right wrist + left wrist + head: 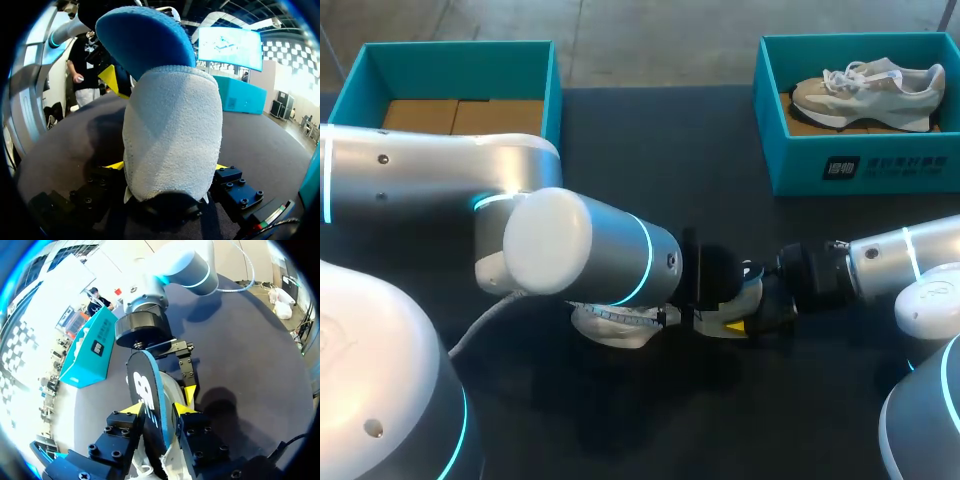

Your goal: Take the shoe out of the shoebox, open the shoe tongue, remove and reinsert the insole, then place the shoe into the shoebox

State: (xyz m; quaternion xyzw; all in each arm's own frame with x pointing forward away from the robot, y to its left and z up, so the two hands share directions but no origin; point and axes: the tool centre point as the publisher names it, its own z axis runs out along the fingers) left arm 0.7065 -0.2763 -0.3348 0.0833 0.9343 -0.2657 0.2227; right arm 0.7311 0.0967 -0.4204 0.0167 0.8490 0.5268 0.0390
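Grip on the dark, blue-edged foam insole (146, 382) by left gripper (158, 409), yellow tips pressed against both faces. Stands on edge there, rising out of the pale grey suede sneaker (172, 140). Heel of that sneaker clamped from two sides by right gripper (167, 166), directly facing the left one. Rests on the black table (720, 180), between both arms. Well apart, at the far right corner: open teal cardboard shoebox (800, 165) holding another grey sneaker (868, 88).

Fuzzy grey suede on the shoe (172, 135), smooth blue insole (145, 37), matt dark table (650, 150).
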